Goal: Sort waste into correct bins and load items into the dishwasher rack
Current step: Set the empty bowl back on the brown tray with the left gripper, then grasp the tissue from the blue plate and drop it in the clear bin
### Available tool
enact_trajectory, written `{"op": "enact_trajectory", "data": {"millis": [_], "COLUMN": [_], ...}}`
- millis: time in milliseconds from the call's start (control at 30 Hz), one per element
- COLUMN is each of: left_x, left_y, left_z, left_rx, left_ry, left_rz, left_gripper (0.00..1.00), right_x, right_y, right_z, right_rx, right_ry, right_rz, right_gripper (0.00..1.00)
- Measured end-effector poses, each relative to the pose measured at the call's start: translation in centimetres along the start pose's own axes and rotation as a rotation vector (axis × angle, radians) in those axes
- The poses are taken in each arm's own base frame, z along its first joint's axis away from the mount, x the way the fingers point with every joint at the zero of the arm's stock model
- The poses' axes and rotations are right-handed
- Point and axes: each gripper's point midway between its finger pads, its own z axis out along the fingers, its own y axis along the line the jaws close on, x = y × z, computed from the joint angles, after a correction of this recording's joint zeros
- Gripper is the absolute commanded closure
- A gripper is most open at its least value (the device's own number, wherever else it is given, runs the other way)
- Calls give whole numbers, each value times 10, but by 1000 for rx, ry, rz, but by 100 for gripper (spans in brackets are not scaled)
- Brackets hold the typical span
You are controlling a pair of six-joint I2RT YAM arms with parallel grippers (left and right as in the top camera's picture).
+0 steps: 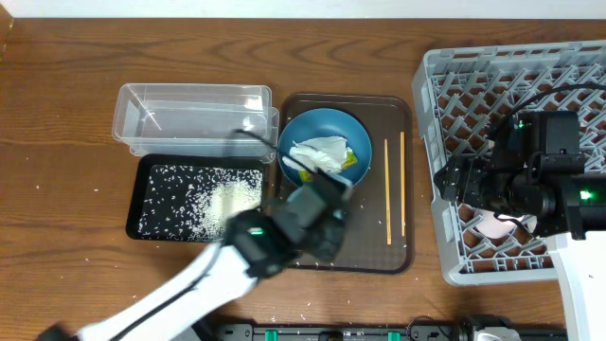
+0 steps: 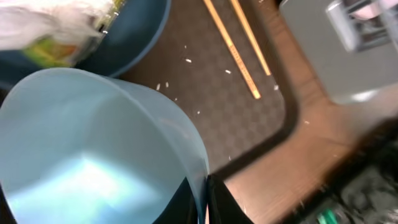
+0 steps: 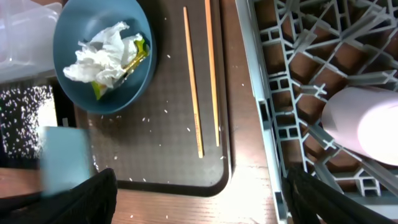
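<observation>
My left gripper (image 1: 320, 204) (image 2: 205, 199) is shut on the rim of the pale-blue bowl (image 2: 93, 155) (image 3: 62, 158), held tilted over the brown serving tray's front left. The dark-blue bowl (image 1: 331, 128) (image 3: 74, 81) stands behind it and holds crumpled white tissue (image 1: 317, 152) (image 3: 99, 56) and the yellow-green wrapper (image 3: 138, 53) (image 2: 50, 53). Two chopsticks (image 1: 386, 189) (image 3: 193, 87) lie on the tray's right side. Rice covers the black tray (image 1: 151, 223). My right gripper (image 1: 453, 182) (image 3: 199, 199) is open and empty at the left edge of the grey rack (image 1: 473, 66) (image 3: 298, 74), where a white cup (image 1: 492, 227) (image 3: 360, 124) lies.
The clear tub (image 1: 194, 116) stands behind the black tray. The brown serving tray (image 1: 369, 237) (image 3: 155, 149) carries stray rice grains. More grains lie on the wooden table in front.
</observation>
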Motion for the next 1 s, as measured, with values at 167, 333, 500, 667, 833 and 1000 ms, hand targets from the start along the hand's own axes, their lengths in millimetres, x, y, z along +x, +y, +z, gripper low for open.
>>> {"op": "enact_trajectory", "data": {"millis": [167, 333, 500, 667, 833, 1000], "left_x": [13, 17, 4, -56, -100, -105], "left_y": [7, 15, 10, 5, 47, 85], "left_z": [46, 54, 36, 8, 12, 55], "left_rx": [-119, -167, -164, -153, -235, -279], "left_ry": [66, 81, 57, -132, -243, -180], "left_rz": [-20, -50, -43, -9, -1, 49], "left_gripper": [76, 48, 32, 29, 29, 29], "right_x": [0, 0, -1, -1, -1, -1], "right_y": [0, 0, 0, 0, 0, -1], "right_z": [0, 0, 0, 0, 0, 0], "right_rx": [0, 0, 2, 3, 3, 3], "right_ry": [0, -2, -3, -3, -3, -3], "right_rz": [0, 0, 0, 0, 0, 0], "right_gripper": [16, 15, 15, 15, 15, 15]}}
